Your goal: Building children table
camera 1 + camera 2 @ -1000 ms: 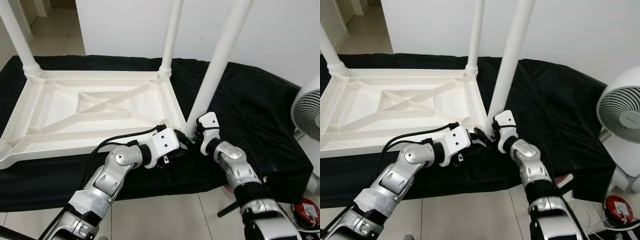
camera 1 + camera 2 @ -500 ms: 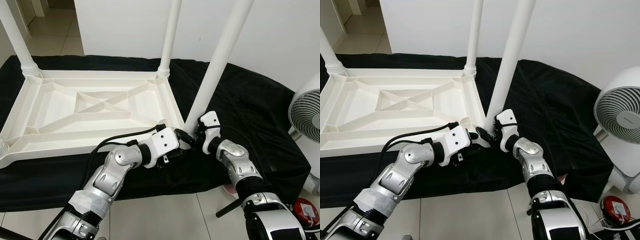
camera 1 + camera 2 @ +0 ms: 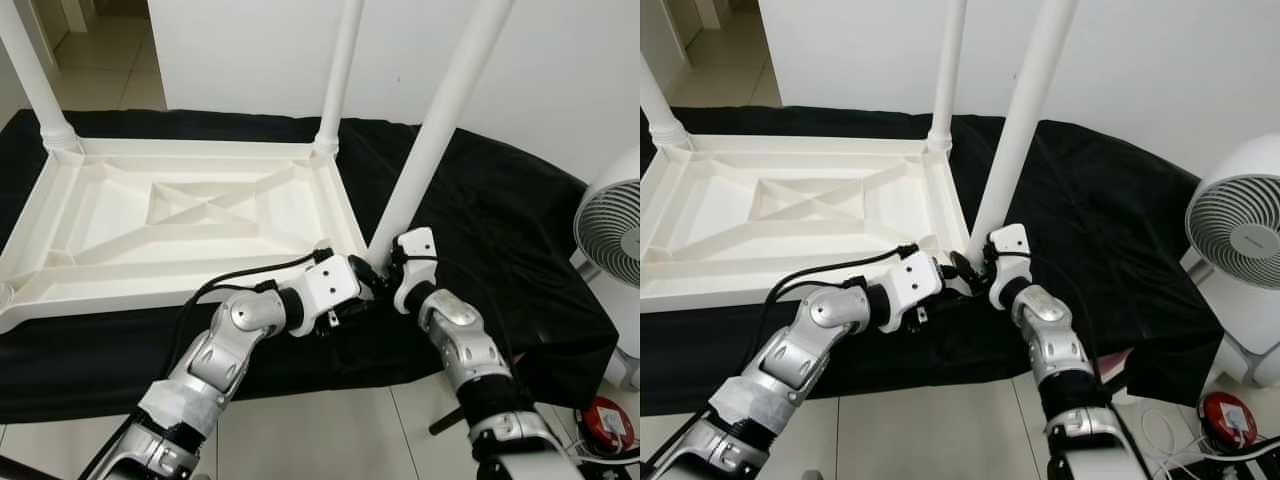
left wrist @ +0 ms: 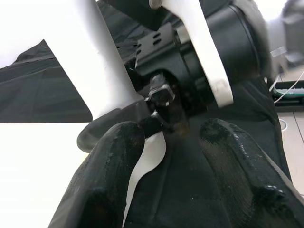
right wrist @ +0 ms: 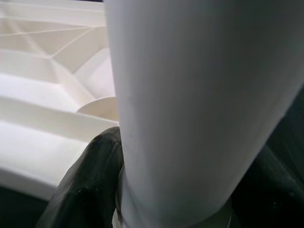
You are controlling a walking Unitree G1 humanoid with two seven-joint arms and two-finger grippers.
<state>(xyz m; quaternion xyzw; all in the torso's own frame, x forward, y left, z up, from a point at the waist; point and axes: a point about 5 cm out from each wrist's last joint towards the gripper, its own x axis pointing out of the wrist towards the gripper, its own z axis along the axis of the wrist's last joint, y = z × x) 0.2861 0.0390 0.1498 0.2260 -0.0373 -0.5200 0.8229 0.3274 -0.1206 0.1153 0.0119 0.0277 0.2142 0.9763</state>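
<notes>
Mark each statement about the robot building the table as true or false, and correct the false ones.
1. The tabletop lies upside down on a black cloth. True.
2. The right hand grips the base of a white leg. True.
3. That leg stands perfectly upright. False: it tilts.
4. The left hand is far from the right hand. False: they meet at the table's near corner.
5. A fan stands on the robot's right. True.
6. The cloth is red. False: black.
</notes>
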